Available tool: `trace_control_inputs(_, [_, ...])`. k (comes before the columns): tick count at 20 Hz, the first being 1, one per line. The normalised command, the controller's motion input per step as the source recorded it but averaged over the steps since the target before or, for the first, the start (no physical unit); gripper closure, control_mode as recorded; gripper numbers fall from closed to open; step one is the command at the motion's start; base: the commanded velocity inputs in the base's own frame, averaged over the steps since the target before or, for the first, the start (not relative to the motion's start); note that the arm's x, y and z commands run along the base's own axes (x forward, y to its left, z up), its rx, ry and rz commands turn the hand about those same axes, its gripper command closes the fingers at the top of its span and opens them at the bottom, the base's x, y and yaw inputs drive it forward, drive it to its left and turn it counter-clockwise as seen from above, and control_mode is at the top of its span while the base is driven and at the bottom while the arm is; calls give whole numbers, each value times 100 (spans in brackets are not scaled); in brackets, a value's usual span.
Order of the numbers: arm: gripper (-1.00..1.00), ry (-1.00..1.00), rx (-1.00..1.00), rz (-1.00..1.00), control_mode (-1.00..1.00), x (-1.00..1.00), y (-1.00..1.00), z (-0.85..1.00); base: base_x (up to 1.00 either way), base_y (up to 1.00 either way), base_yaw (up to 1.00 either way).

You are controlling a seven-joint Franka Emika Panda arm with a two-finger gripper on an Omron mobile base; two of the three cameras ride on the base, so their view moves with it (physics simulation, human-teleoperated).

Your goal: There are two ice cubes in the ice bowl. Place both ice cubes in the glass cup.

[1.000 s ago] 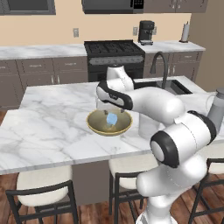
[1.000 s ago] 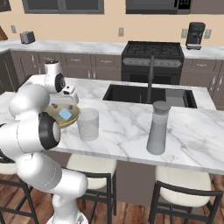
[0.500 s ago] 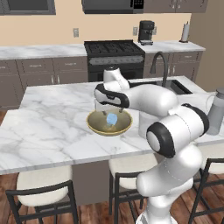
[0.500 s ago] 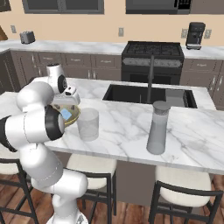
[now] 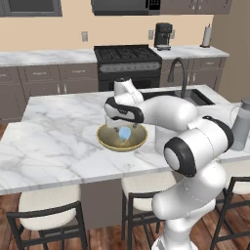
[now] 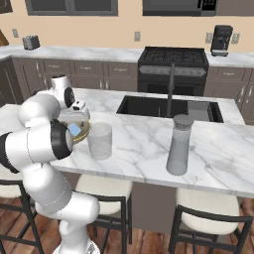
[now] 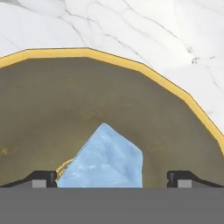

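Left to right on the worktop (image 5: 58, 141): ice bowl (image 5: 103, 139) first, then the glass cup (image 6: 100, 141) just beside it on the right, grey jug (image 6: 178, 145) well apart further right. Your gripper (image 7: 112, 177) sits low over the bowl, wrist pointing down into it. Key relation: the ice cube (image 7: 105, 159) lies straight ahead of the gripper, off-centre between the two fingertips (image 7: 41, 178), close to the left one; they stand wide apart and do not touch it, so the gripper is released, holding nothing. The cube is tilted, one corner up, so no clear long axis; I'd judge you need to drop straight down and close, after a slight shift towards the left fingertip's side. Single arm, so no choice of hand. Only one cube is distinct; the left base view shows a pale-blue blob (image 5: 125, 132) in the bowl under the wrist, and I cannot tell whether a second cube is there. The hand view gives the finger-to-cube alignment, which the base views show only small and less clearly. The right base view gives the cup's place next to the bowl (image 6: 83, 133) and that the cup looks empty; the left base view has it mostly covered by the forearm. Risk, as a guess: the tilted cube may slip out when squeezed.
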Motion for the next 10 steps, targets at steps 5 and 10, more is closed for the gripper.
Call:
trace_control_inputs(5, [-100,0,0,1,-100,0,0,-4,0,0,0])
trace_control_inputs(10, [-100,0,0,1,-100,0,0,-16,0,0,0])
